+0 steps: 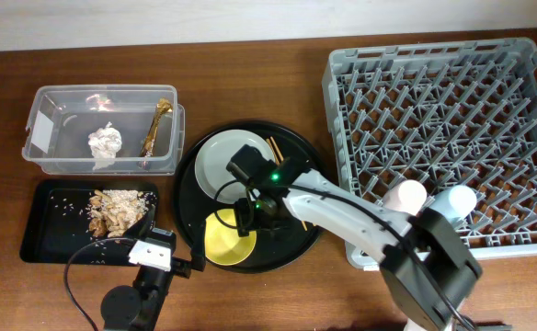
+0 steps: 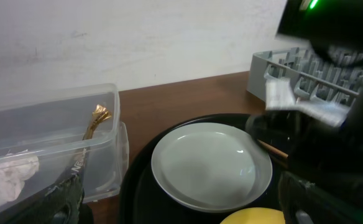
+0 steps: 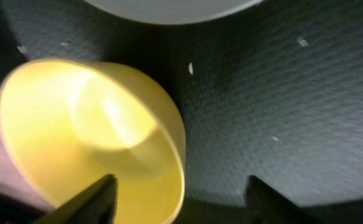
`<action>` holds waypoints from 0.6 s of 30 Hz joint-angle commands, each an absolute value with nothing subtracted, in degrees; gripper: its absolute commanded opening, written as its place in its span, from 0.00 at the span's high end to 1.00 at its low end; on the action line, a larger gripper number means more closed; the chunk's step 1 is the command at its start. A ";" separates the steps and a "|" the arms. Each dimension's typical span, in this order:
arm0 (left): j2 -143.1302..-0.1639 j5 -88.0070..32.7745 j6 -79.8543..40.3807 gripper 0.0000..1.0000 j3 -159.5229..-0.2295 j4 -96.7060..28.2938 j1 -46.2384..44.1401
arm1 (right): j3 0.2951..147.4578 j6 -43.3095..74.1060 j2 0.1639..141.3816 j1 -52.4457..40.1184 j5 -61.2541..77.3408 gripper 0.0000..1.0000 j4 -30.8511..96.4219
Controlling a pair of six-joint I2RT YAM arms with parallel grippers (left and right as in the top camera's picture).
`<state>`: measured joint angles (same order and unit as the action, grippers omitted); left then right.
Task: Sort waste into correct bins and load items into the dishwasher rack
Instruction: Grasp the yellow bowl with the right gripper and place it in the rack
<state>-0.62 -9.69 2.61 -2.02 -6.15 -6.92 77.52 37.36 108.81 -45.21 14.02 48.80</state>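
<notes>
My right gripper (image 3: 180, 190) stands spread, its two dark fingers (image 3: 101, 196) straddling the thick rim of the yellow bowl (image 3: 88, 124); contact cannot be confirmed. The bowl is smooth glossy plastic and sits at the near edge of the round black tray (image 1: 310, 216), whose surface is pebble-textured; its mouth is open toward my wrist camera. Just beyond it lies the pale grey-green plate (image 1: 227, 158), round, glazed and flat. The chopsticks (image 1: 273, 150), thin wood, run from the tray's far edge diagonally toward its near right, mostly hidden under my arm. My left gripper (image 2: 181, 202) is likewise spread, at the near edge of the table (image 1: 250, 92), facing the plate. At the far left corner the clear tub (image 1: 43, 106) holds the crumpled white napkin (image 1: 105, 142) and the gold-brown wrapper (image 1: 156, 127), which has its long axis far-to-near and leans on the tub's right wall, crumpled end uppermost. Nearer, the shallow black tray (image 1: 52, 234) carries crumbly beige food scraps (image 1: 117, 210). The grey lattice rack (image 1: 434, 119) occupies the far right corner; a pink cup (image 1: 405, 195) and a light-blue cup (image 1: 459, 199) sit at its near edge, orientation indeterminate.
</notes>
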 commanded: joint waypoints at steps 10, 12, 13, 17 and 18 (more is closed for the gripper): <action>-0.34 -10.26 3.31 0.01 -1.54 -5.85 -6.55 | 75.75 38.00 110.74 -45.25 10.87 0.96 50.35; -0.34 -10.26 3.33 0.01 -1.54 -5.85 -6.52 | 76.27 37.98 107.48 -45.25 6.74 0.96 51.57; -0.34 -10.26 3.31 0.01 -1.54 -5.85 -6.55 | 76.66 37.98 105.86 -45.25 4.47 0.96 52.34; -0.34 -10.26 3.31 0.01 -1.54 -5.85 -6.55 | 79.09 36.16 93.89 -44.82 -15.25 0.96 57.98; -0.34 -10.26 3.31 0.01 -1.54 -5.85 -6.52 | 79.11 35.62 91.05 -44.21 -21.23 0.96 59.46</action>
